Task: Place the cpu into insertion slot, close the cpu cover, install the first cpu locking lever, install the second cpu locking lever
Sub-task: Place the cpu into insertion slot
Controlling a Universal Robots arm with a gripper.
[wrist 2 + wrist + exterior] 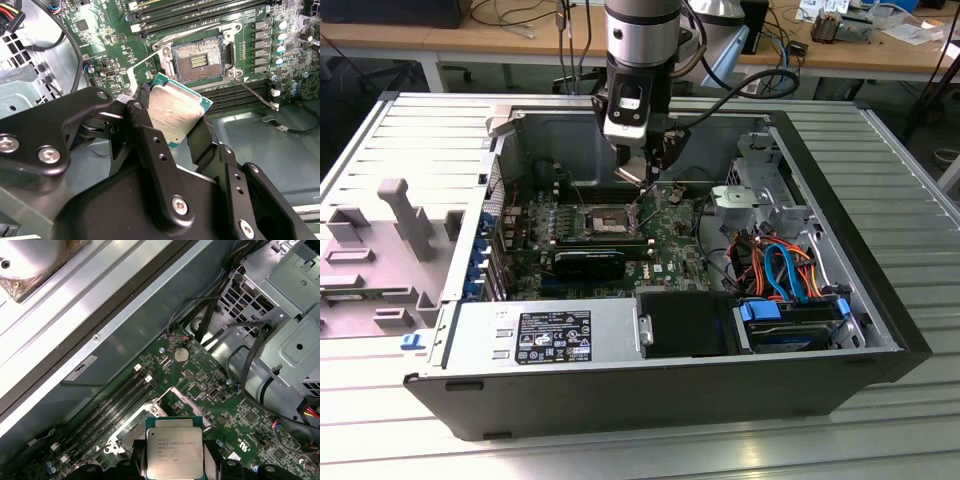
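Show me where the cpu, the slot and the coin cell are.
cpu [177,112], second wrist view, middle of its metal top.
slot [198,60], second wrist view, its centre.
coin cell [180,355], first wrist view, its round face.

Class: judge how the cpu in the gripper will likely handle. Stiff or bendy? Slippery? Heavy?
Probably stiff: the cpu looks flat though the gripper pinches only its edges. Its smooth metal top seems slippery, so it might slide if pushed. Likely light, being a thin plate.
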